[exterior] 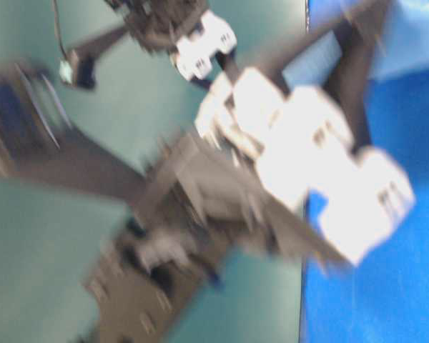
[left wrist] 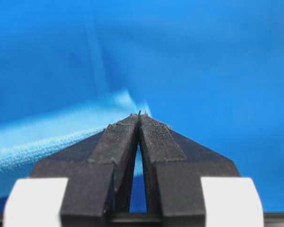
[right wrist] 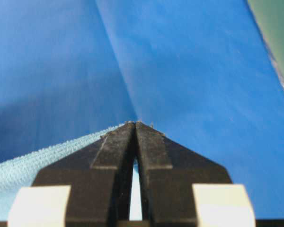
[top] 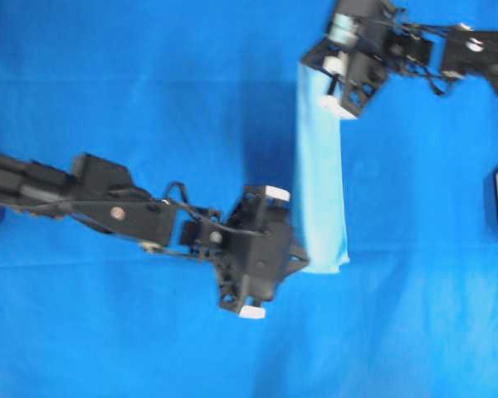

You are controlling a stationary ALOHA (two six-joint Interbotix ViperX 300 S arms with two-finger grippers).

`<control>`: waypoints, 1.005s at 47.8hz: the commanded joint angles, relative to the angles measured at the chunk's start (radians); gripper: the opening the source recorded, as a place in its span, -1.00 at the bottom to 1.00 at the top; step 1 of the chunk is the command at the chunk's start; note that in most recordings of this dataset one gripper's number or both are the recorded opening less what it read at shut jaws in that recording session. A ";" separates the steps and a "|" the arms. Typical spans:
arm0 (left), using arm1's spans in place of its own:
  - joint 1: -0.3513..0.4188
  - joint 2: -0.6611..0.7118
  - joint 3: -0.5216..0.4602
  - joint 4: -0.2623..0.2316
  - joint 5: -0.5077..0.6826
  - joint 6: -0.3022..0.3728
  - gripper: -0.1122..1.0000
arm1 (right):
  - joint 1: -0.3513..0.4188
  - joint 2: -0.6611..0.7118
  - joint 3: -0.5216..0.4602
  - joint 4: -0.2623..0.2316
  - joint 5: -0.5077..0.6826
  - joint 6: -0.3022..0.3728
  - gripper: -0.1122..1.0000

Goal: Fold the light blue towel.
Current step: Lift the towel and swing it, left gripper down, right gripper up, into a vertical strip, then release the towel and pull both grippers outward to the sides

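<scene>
Two pincers [top: 303, 257] [top: 336, 91] pinch one light blue towel [top: 319, 182].

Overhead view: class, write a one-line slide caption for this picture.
Both grippers, left and right, pinch opposite ends of the light blue towel, held as a narrow strip above the royal-blue sheet.

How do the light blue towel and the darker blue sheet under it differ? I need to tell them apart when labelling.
Colour: the light blue towel is pale sky blue; the darker blue sheet is deep royal blue.
Extent: in the overhead view the towel is a narrow strip, while the sheet fills nearly the whole view.
Surface: in the left wrist view the towel shows a fine nubby weave; the sheet looks smooth.
Both are blue cloth.
</scene>
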 commanded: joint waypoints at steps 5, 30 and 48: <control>-0.048 -0.087 0.106 -0.003 -0.041 -0.057 -0.76 | 0.006 0.106 -0.121 -0.003 -0.020 0.000 -0.79; -0.029 -0.120 0.235 -0.003 -0.097 -0.074 -0.76 | 0.020 0.158 -0.156 -0.002 -0.032 -0.003 -0.79; -0.020 -0.130 0.238 -0.003 -0.092 -0.060 0.04 | 0.028 0.158 -0.156 -0.002 -0.057 0.005 -0.14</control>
